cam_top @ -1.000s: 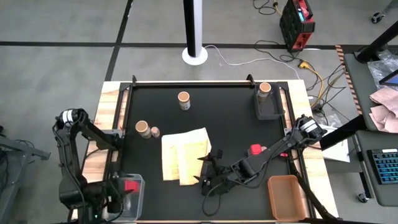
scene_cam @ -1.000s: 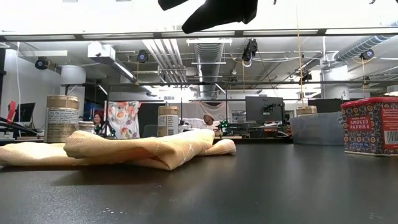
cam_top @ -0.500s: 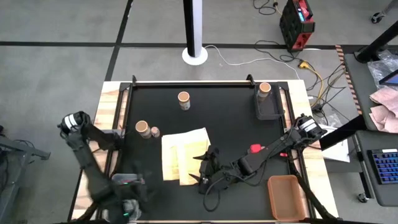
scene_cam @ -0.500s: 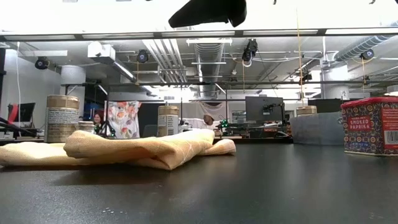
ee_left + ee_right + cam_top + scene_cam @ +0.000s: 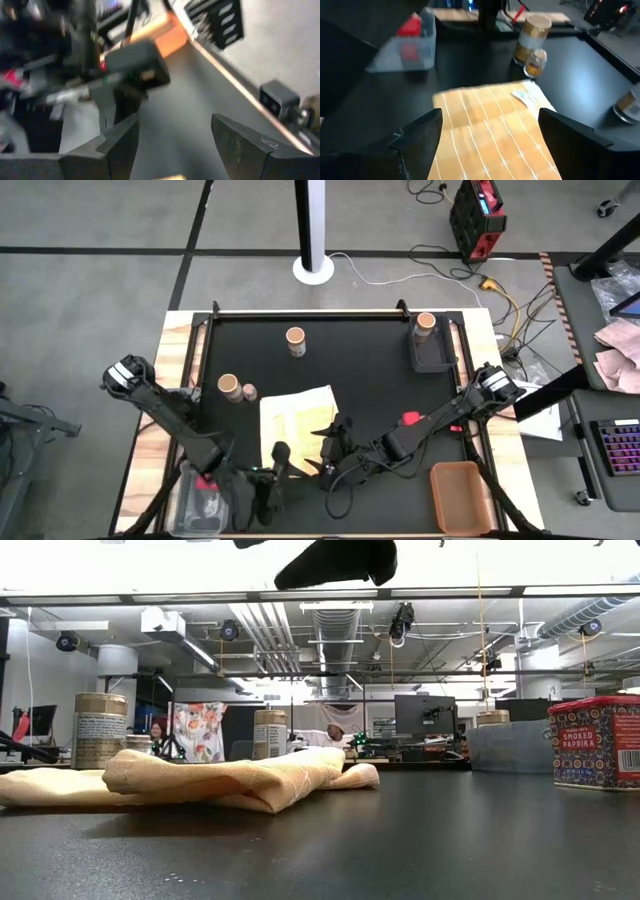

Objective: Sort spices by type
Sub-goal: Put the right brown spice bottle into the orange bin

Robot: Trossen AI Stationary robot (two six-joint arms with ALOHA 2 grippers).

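Tan-topped round jars stand on their bases on the black table: one at the far middle [image 5: 295,338], one at the left [image 5: 229,387] with a tiny pale jar [image 5: 249,392] beside it, and one in a black tray [image 5: 427,325] at the far right. A red tin [image 5: 411,420] stands right of centre. Another red block [image 5: 205,480] lies in a clear bin [image 5: 190,505] at the near left. My right gripper [image 5: 325,452] is open above the right edge of the folded yellow cloth [image 5: 295,425]. My left gripper [image 5: 277,462] is open and empty just near of the cloth.
An orange tray [image 5: 460,495] stands at the near right corner. The yellow cloth also shows between my right fingers in the right wrist view [image 5: 490,130]. The two grippers are close together at the near middle. A white post base [image 5: 313,270] stands beyond the far edge.
My left arm has swung from over the clear bin at the near left toward the table's right, and its gripper is now beside the cloth's near edge. The red block stays in the bin. My right gripper has drifted slightly toward the left, over the cloth.
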